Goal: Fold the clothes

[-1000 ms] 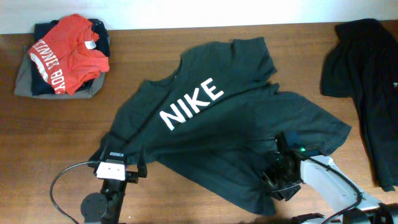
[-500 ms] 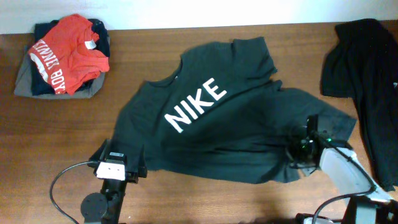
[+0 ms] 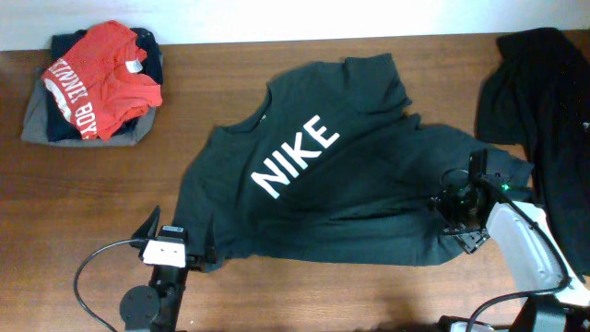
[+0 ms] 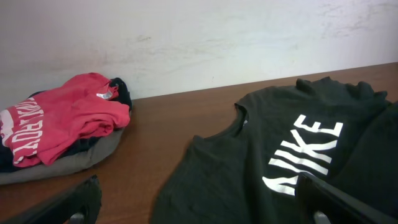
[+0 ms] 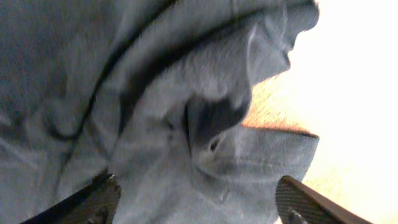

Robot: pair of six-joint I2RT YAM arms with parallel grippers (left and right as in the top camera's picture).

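Observation:
The black T-shirt (image 3: 350, 184) with white "NIKE" lettering lies face up across the middle of the table, its lower hem running fairly straight. It also shows in the left wrist view (image 4: 298, 155). My left gripper (image 3: 175, 242) is open and empty at the shirt's lower left corner, its fingers wide apart in its own view (image 4: 199, 190). My right gripper (image 3: 461, 210) sits on the shirt's lower right part. Its fingers are wide apart, with bunched dark cloth (image 5: 186, 124) under and between them (image 5: 199, 196).
A pile of folded clothes topped by a red tee with white lettering (image 3: 97, 83) sits at the far left corner, also in the left wrist view (image 4: 56, 124). Another dark garment (image 3: 544, 111) lies at the right edge. A white wall (image 4: 199, 37) backs the table.
My right gripper has moved right and away from the front edge, dragging the shirt's lower right part with it and straightening the hem. The left arm has not moved.

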